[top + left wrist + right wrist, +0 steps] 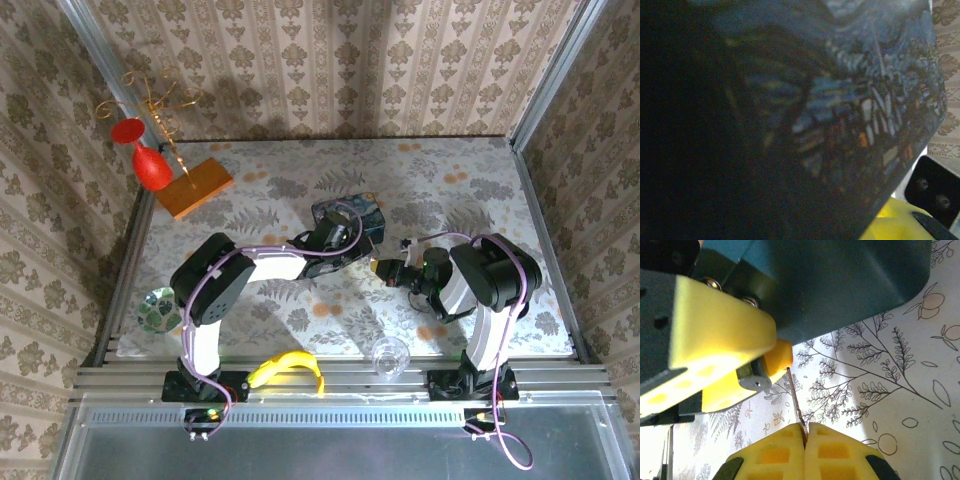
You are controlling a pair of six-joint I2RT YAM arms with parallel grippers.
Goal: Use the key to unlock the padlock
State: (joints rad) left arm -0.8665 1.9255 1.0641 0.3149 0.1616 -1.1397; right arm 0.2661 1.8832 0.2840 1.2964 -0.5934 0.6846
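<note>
While I look through the right wrist camera, my right end effector (pixel 805 429) has its two yellow fingers (pixel 770 455) pressed together on a thin silvery metal key (pixel 795 401). The key's blade sticks up out of the seam between them toward the middle of the frame. Just above and left of the blade's tip sits the small dark grey metal padlock (pixel 751 381), left of centre. It is wedged between the yellow fingers of my left end effector (pixel 757 371), which is drawn narrow around it. The key's tip is just beside the padlock and one yellow pad (pixel 778 356); I cannot tell whether it touches either. Across the top of that frame is the blue painted metal tin (pixel 840 285), close behind the left end effector. On the overhead camera, the left end effector (pixel 338 238) sits at the tin (pixel 362 215) near the centre of the floral-patterned tabletop (pixel 480 190). The right end effector (pixel 384 268) faces it from the right, just beside it; the padlock is too small to make out there. The left wrist camera is hard up against the tin's painted side (pixel 840 100). A red goblet (pixel 148 160) and an orange-brown wooden board (pixel 195 188) stand in the upper left, a shiny disc (pixel 158 308) lies at the left edge, and a yellow banana (pixel 285 368) and a clear glass cup (pixel 390 355) sit at lower centre.
</note>
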